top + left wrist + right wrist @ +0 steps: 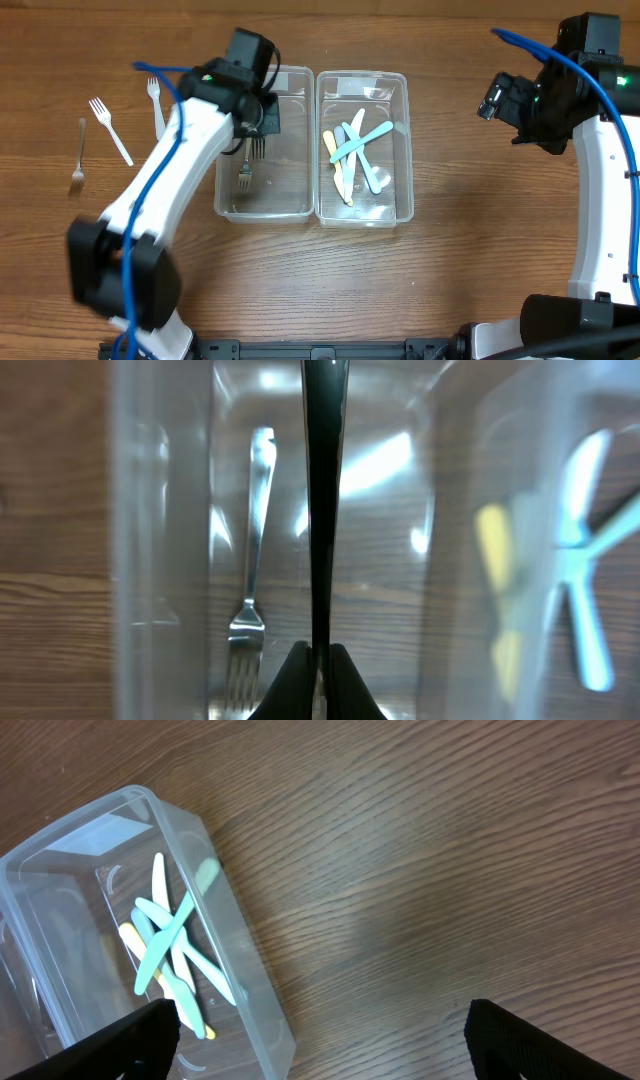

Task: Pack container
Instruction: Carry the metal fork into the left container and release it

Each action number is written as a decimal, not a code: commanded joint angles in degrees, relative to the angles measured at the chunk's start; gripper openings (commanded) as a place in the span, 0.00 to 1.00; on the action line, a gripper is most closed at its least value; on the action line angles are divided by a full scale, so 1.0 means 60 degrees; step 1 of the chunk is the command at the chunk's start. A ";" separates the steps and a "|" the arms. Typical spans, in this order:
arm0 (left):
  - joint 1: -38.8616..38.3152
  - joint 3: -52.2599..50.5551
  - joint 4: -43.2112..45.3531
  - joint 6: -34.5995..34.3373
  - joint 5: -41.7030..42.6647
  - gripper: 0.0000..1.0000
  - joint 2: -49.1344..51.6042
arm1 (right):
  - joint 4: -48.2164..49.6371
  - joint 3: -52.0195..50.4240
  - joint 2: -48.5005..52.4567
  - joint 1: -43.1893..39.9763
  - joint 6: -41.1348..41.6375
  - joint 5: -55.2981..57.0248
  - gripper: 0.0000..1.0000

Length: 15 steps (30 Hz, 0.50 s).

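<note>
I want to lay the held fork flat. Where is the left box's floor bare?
Bare floor runs right of the metal fork up to the left box wall beside the right box, and past its tines to the near wall. Crowded: the left side, where that fork lies.

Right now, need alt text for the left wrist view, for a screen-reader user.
The left gripper pinches a thin dark utensil that runs straight up the frame, over a clear container. A metal fork lies inside it, tines toward the bottom edge; blurred pastel utensils sit in a neighbouring bin on the right.
</note>
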 commanded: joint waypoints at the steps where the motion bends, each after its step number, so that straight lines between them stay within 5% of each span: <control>1: -0.0018 -0.0036 0.0047 0.0157 0.0426 0.04 0.1056 | 0.0022 -0.0040 -0.0029 -0.0007 -0.0058 0.0000 0.93; 4: -0.0018 -0.0036 0.0044 0.0168 0.0426 0.08 0.1457 | 0.0018 -0.0040 -0.0029 -0.0007 -0.0062 0.0000 0.93; 5: -0.0018 -0.0036 0.0073 0.0200 0.0426 0.15 0.1490 | 0.0018 -0.0040 -0.0029 -0.0007 -0.0062 0.0004 0.93; 6: -0.0018 -0.0036 0.0098 0.0200 0.0426 0.35 0.1490 | 0.0022 -0.0040 -0.0029 -0.0007 -0.0062 0.0004 0.93; 9: -0.0018 0.0117 0.0044 0.0466 0.0426 0.33 0.1435 | 0.0022 -0.0040 -0.0029 -0.0007 -0.0062 0.0004 0.93; 11: -0.0018 0.0550 -0.0273 0.0714 0.0393 0.49 0.1366 | 0.0022 -0.0040 -0.0029 -0.0007 -0.0062 0.0004 0.93; 15: 0.0025 0.2098 -0.1370 0.0925 -0.0331 0.53 0.1082 | 0.0018 -0.0040 -0.0029 -0.0007 -0.0062 0.0004 0.93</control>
